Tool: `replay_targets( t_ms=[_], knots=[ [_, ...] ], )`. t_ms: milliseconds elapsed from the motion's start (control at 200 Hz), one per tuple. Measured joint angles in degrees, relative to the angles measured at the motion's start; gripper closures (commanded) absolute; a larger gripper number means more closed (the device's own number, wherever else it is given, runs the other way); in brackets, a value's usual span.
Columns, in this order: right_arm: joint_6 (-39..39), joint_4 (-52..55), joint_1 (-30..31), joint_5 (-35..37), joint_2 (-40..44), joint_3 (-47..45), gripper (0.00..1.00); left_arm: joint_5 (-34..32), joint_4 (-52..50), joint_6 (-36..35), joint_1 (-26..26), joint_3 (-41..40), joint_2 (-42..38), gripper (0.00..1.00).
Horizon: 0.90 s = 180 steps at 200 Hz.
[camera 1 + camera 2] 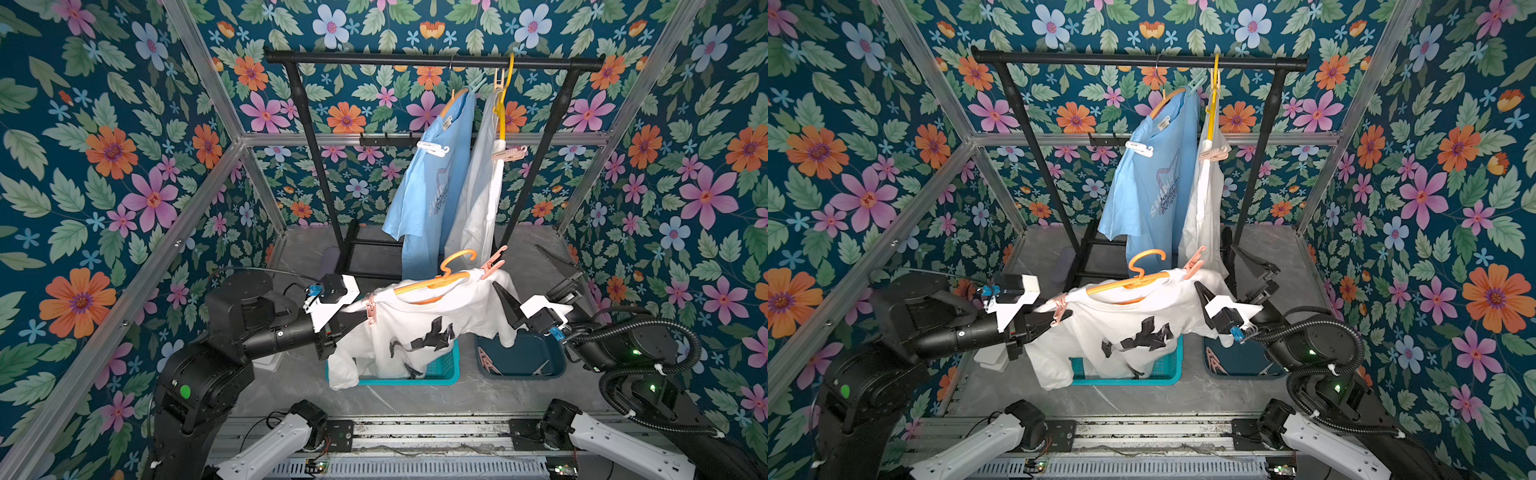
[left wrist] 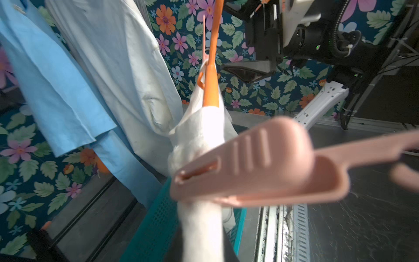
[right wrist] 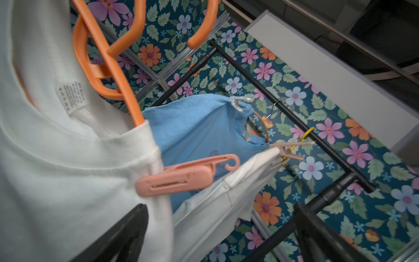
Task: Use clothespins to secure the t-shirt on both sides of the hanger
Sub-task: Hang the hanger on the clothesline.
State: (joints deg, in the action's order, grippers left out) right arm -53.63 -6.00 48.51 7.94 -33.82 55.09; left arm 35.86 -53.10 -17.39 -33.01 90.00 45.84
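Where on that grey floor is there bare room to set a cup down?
The grey floor is bare in the strip between the teal basket and the front rail, and at the back left between the wall and the black rack. The middle is crowded: white t-shirt, basket and dark bin close together.

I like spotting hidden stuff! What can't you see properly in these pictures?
- Left gripper: both top views, fingertips buried in the white cotton t-shirt with black print.
- Small white care label: right wrist view, writing too tiny.
- Pale pink plastic clothespin: left wrist view, blurred, too close.
- Teal plastic mesh basket: top views, shirt covers its inside.
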Motion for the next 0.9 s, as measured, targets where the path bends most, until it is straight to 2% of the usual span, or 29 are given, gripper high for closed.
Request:
replay_targets(
  t_ms=[255,535,730,901],
  knots=[
    [8.8,-10.7,0.0,-3.2,6.6,-1.4,0.0,-7.3,9.2,6.5,-0.2,0.7,-5.9,1.0],
    [11.2,-8.9,0.0,-3.2,5.9,-1.7,0.01,-23.1,13.5,10.8,-1.9,4.3,-11.8,1.0],
    [13.0,-7.5,0.0,-3.0,4.2,-3.3,0.0,-33.5,18.1,14.2,-2.8,4.6,-10.2,1.0],
    [14.4,-6.9,0.0,-1.7,3.1,-4.9,0.0,-41.3,20.3,15.1,-3.1,4.1,-12.0,1.0]
  ],
)
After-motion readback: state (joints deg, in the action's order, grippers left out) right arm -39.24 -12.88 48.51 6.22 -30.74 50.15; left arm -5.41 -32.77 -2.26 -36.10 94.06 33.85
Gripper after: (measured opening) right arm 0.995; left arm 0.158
